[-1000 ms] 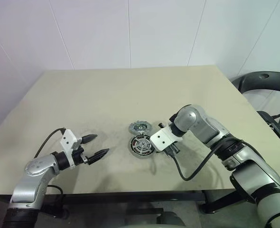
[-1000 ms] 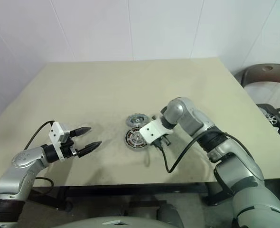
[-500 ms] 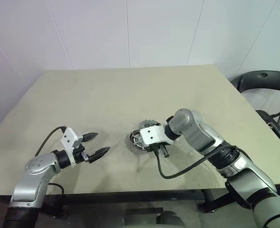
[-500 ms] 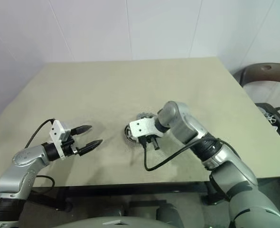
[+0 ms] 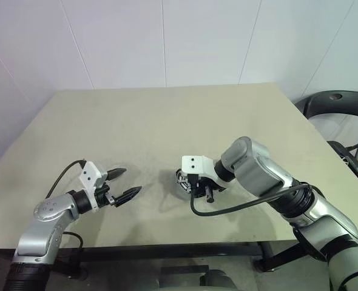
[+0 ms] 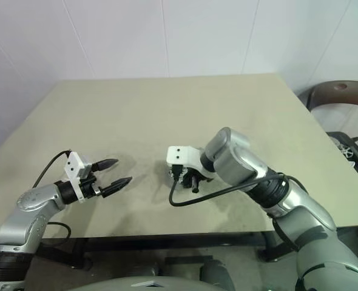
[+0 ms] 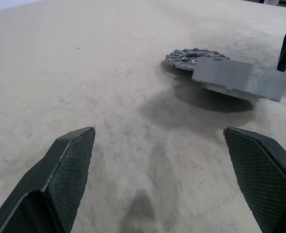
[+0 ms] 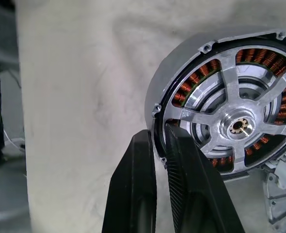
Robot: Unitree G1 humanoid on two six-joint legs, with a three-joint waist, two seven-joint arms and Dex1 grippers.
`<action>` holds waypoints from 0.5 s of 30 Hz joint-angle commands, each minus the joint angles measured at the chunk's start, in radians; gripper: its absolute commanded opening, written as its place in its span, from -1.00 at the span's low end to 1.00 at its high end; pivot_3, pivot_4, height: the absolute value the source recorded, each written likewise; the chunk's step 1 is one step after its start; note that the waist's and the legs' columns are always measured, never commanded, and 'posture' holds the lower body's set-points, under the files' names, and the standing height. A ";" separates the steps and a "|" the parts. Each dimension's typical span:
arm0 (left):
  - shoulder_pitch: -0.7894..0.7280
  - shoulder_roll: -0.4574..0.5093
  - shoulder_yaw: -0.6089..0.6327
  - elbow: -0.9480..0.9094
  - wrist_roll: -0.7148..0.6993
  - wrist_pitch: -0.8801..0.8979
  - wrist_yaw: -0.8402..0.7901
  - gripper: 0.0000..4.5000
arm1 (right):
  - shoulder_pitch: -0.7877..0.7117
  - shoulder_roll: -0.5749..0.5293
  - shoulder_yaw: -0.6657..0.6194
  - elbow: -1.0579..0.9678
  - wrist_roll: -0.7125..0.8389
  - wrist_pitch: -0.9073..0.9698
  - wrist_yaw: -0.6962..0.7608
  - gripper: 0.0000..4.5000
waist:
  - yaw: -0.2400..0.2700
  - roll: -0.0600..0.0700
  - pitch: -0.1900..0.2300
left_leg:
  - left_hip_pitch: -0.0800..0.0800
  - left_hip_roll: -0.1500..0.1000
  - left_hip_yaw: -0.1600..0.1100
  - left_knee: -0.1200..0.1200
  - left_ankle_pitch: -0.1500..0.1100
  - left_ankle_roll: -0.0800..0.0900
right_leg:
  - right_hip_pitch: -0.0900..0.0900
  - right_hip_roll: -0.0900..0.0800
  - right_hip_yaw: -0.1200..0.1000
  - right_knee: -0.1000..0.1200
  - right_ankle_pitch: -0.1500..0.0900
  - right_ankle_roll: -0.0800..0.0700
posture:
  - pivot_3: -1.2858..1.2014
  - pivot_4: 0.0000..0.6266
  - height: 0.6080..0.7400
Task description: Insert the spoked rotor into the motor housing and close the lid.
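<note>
**A:** Where's your rotor (image 8: 237, 126)?

**B:** Already down in the housing (image 8: 174, 68), going by the right wrist view. You can see its silver spokes lying over the copper windings, with the hub in the middle. The housing is held up off the bench (image 5: 167, 121), near the front edge and about midway across.

**A:** And your right claw (image 8: 158, 141)?

**B:** It points steeply down with its fingers almost together. One finger is outside the housing's rim and one just inside, so it looks to be nipping that rim. I'd guess that is to lift and carry the housing.

**A:** The lid (image 7: 182, 58)?

**B:** It lies flat just beside the housing, not yet on it. Closing it is the step you have left.

**A:** And your left claw (image 5: 132, 180)?

**B:** It is spread wide, holding nothing, and hangs over bare bench well to the left. It faces the parts, so it is probably waiting.

**A:** What about the surroundings?

**B:** The bench top is matt beige with a few faint scuffs. A white panelled wall (image 5: 167, 42) stands behind it. A black chair (image 5: 340, 106) is off to your right.
</note>
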 commanded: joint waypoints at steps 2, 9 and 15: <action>-0.022 0.005 0.002 -0.028 -0.004 -0.006 0.001 1.00 | -0.061 0.085 -0.023 0.028 0.090 0.187 -0.092 -0.98 | -0.001 0.000 0.000 | -0.001 0.000 0.000 0.000 0.000 0.000 | -0.001 0.000 0.000 0.000 0.000 0.000 | 0.03 -1.00 1.00; -0.017 0.007 0.005 -0.036 -0.005 -0.002 0.011 1.00 | -0.096 0.205 -0.088 0.143 0.194 0.344 -0.277 -0.98 | -0.002 0.000 0.000 | -0.001 0.000 0.001 -0.001 0.000 0.000 | -0.003 -0.001 0.000 0.001 0.000 0.000 | 0.03 -1.00 1.00; -0.018 0.006 0.003 -0.025 -0.002 -0.009 0.010 1.00 | -0.112 0.156 -0.070 0.110 0.300 0.327 -0.326 -0.42 | -0.002 0.000 0.000 | -0.001 0.000 0.001 0.000 0.001 -0.001 | -0.004 -0.001 0.000 0.005 0.000 0.000 | 0.03 -1.00 1.00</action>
